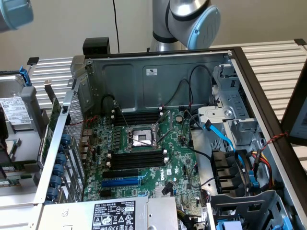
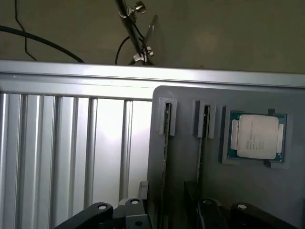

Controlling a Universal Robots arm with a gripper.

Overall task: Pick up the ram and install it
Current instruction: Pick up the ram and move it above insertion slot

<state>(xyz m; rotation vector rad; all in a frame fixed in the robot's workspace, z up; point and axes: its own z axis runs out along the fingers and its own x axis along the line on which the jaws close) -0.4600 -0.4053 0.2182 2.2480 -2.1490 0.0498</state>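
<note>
Thin green ram stick stood on edge in a slot of a grey holder, beside a second stick and a silver-capped processor, on the ribbed aluminium tabletop; black hand hung close by it, spread wide and empty.

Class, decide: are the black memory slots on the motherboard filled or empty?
Empty. In the exterior view the memory slots show as bare black channels between their white end clips, with nothing seated in them.

It looked like a robotics lab: an opened computer case, motherboard exposed, sat on a slatted aluminium tabletop by a robot arm.
</note>
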